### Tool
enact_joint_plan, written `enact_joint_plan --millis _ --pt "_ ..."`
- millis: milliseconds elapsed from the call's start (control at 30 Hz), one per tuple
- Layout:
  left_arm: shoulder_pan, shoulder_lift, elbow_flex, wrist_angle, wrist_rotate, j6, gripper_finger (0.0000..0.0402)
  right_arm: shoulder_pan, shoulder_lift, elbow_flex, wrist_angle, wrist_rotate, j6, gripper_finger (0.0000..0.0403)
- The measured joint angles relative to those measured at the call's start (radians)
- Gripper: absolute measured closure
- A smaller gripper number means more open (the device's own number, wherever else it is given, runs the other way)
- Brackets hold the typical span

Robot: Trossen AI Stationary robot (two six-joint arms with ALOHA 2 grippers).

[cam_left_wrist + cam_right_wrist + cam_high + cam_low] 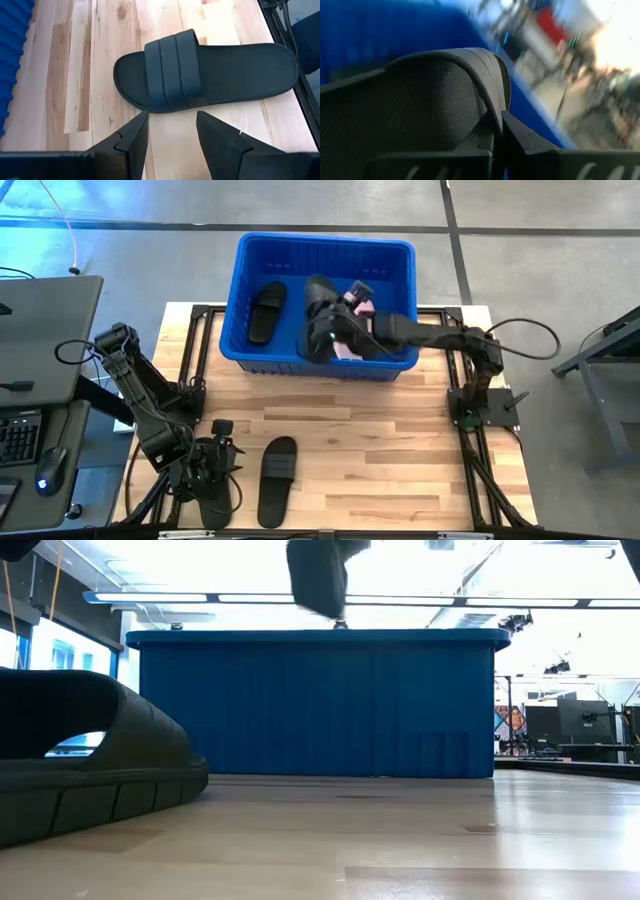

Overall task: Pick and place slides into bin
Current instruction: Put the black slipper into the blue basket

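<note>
Matte black rubber slide (420,110), wide strap, is pinched between my right gripper's (499,131) two dark fingers; the strap edge sits clamped in the narrow gap, and from overhead this held slide (322,315) hangs over the inside of the large bright blue slotted plastic bin (325,248). In the bin: a second black slide (266,311) lies flat on the floor at its left side, and something light pink (352,350) shows under my right arm; I cannot tell its shape. The bin stands at the far edge of the pale wooden slatted table (380,450). On the near part of the table, a third black slide (278,480) lies flat, well apart from the bin. My left gripper (170,132) hovers just beside it, fingers spread apart, nothing between them, tips pointing at its strap (172,67). A fourth black slide (214,498) lies partly under my left arm.
</note>
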Motion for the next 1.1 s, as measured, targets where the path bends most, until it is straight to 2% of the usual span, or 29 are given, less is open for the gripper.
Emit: enact_joint_plan --millis 67,167,267,333,400,500,600,700,833,1033,1100 --pt "0.0 0.0 0.0 -0.008 0.0 0.001 0.0245 -0.051 0.0 -0.033 -0.13 -0.067 0.078 0.0402" --pt "0.0 0.0 0.0 -0.01 0.0 0.027 0.0245 -0.104 0.0 -0.11 -0.227 -0.115 0.08 0.0402" --pt "0.0 0.0 0.0 -0.009 0.0 0.053 0.0245 -0.132 0.002 -0.191 -0.203 -0.082 -0.035 0.0402" --pt "0.0 0.0 0.0 -0.009 -0.008 0.054 0.0245 -0.143 -0.005 -0.243 -0.13 -0.044 -0.137 0.0403" --pt "0.0 0.0 0.0 -0.007 -0.02 0.053 0.0245 -0.157 -0.007 -0.291 -0.068 0.005 -0.167 0.0403" --pt "0.0 0.0 0.0 -0.006 -0.02 0.051 0.0245 -0.189 0.0 -0.33 -0.056 0.008 -0.032 0.0403" --pt "0.0 0.0 0.001 -0.004 -0.021 0.05 0.0245 -0.229 0.003 -0.363 -0.062 -0.14 0.035 0.0403" --pt "0.0 0.0 0.001 -0.005 -0.021 0.05 0.0245 -0.257 0.002 -0.407 -0.041 -0.221 0.055 0.0403" --pt "0.0 0.0 0.001 -0.005 -0.024 0.051 0.0245 -0.277 0.0 -0.463 -0.055 -0.204 0.231 0.0403" --pt "0.0 0.0 0.001 -0.004 -0.024 0.05 0.0245 -0.271 0.002 -0.47 -0.187 -0.109 0.555 0.0403" --pt "0.0 0.0 0.001 -0.004 -0.024 0.05 0.0245 -0.257 0.002 -0.47 -0.225 -0.115 0.633 0.0403"
